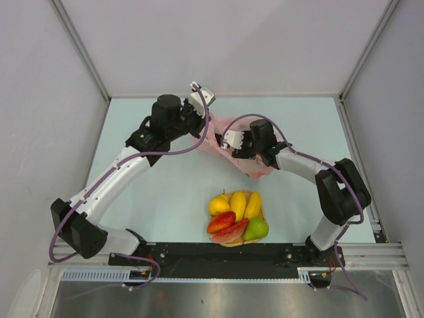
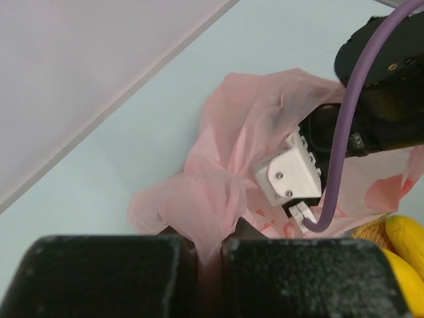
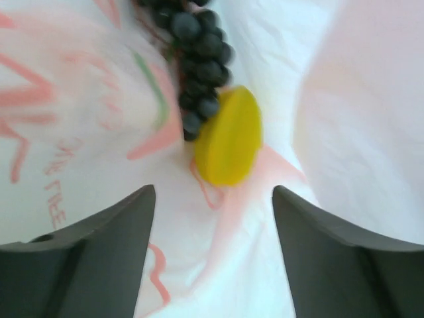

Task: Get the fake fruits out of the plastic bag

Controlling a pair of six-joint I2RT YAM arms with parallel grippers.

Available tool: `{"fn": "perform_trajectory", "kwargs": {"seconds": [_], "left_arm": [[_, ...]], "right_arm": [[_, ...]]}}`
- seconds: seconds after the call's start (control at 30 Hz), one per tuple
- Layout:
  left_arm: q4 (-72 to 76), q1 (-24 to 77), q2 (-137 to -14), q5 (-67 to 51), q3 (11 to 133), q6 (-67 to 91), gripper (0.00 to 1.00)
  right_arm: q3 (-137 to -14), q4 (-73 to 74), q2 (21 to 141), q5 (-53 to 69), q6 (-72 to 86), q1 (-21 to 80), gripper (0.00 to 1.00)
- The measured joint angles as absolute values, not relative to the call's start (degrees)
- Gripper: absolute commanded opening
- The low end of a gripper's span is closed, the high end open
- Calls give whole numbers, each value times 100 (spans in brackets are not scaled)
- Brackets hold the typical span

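Observation:
The pink plastic bag [image 1: 255, 165] lies mid-table between both grippers. My left gripper [image 1: 207, 134] is shut on a bunched fold of the bag [image 2: 218, 199], pinched between its black fingers [image 2: 119, 278]. My right gripper [image 1: 227, 140] is open, with its jaws inside the bag's mouth [image 3: 213, 195]. In front of it, inside the bag [image 3: 344, 132], lie a yellow fruit [image 3: 228, 139] and a dark purple grape bunch [image 3: 199, 53], both untouched. On the woven tray [image 1: 233, 243] sit a lemon [image 1: 218, 204], two long yellow fruits [image 1: 237, 205], a red-orange fruit [image 1: 222, 222], a watermelon slice [image 1: 230, 232] and a green pear [image 1: 256, 229].
The tray stands near the front edge between the arm bases. Grey walls [image 1: 218, 46] enclose the table at the back and both sides. The right arm's wrist camera [image 2: 288, 173] and a purple cable [image 2: 344, 132] show close to the bag in the left wrist view.

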State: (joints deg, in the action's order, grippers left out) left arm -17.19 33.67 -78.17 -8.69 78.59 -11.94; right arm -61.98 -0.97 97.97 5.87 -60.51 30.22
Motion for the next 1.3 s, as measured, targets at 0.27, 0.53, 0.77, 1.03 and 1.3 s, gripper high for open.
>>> {"fn": "perform_trajectory", "kwargs": {"seconds": [0.27,0.53,0.77,1.03,1.3], "left_arm": [[-1695,3367,-7789,-851,7478,-1199,0],[-1664,3350,-7795,-773,7465,-1194,0],[-1549,3245,-7865,-666,7507,-1184,0],[-1531,3225,-7876,-679,7577,-1199,0],[-1577,3223,-7878,-961,7708,-1269,0]], "right_arm": [[-6167,327,8471,996,-5315,2711,100],[-6171,1422,7881,2071,-5310,3061,95],[-6171,1997,7881,2534,-5505,2965,73],[-6224,1986,8088,2709,-5655,2797,42],[-6377,1557,9236,2224,-5872,2606,39]]}}
